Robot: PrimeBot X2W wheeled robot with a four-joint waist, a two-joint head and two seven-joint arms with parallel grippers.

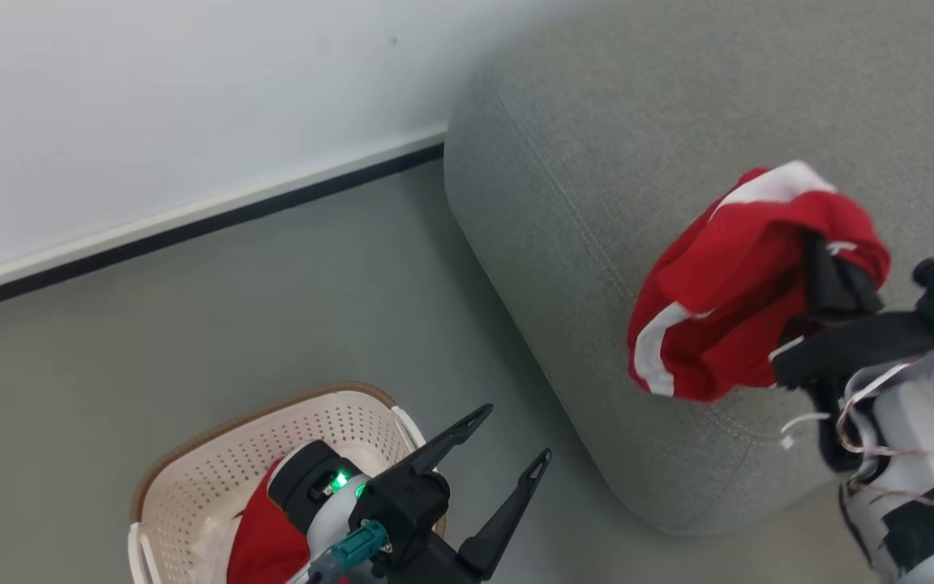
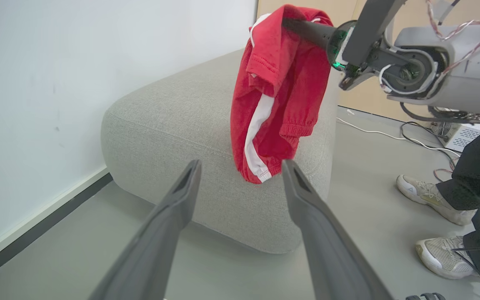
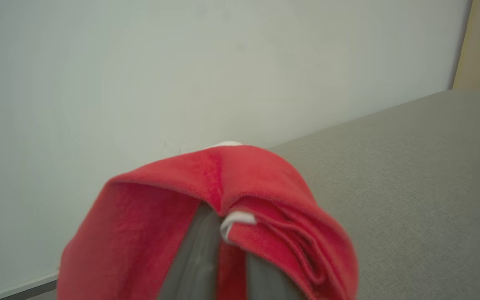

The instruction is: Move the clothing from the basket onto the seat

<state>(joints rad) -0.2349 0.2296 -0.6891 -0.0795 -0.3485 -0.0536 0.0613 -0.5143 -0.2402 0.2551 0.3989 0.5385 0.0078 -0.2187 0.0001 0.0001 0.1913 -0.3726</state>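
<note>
One red piece of clothing (image 1: 726, 284) with a white stripe hangs in the air by the rounded edge of the seat (image 1: 597, 162). Its lower end droops close to the grey cloth of the seat, but I cannot tell if it touches. The right gripper (image 1: 822, 264) pinches it at the top. Its two dark fingers are pressed close together, and the red cloth is folded over them. More red clothing (image 1: 260, 539) lies inside the basket (image 1: 216, 454). The basket stands on the grey floor (image 1: 289, 284), near the seat but apart from it. The left gripper (image 1: 516, 434) hangs over the right side of the basket. Its fingers are spread wide, with nothing between them, and they point toward the seat. A white wall (image 1: 151, 97) with a dark strip along the bottom stands behind it all. In the left wrist view, a person's pale shoes (image 2: 427, 196) stand on the floor past the seat, near some thin cables (image 2: 390, 135).
</note>
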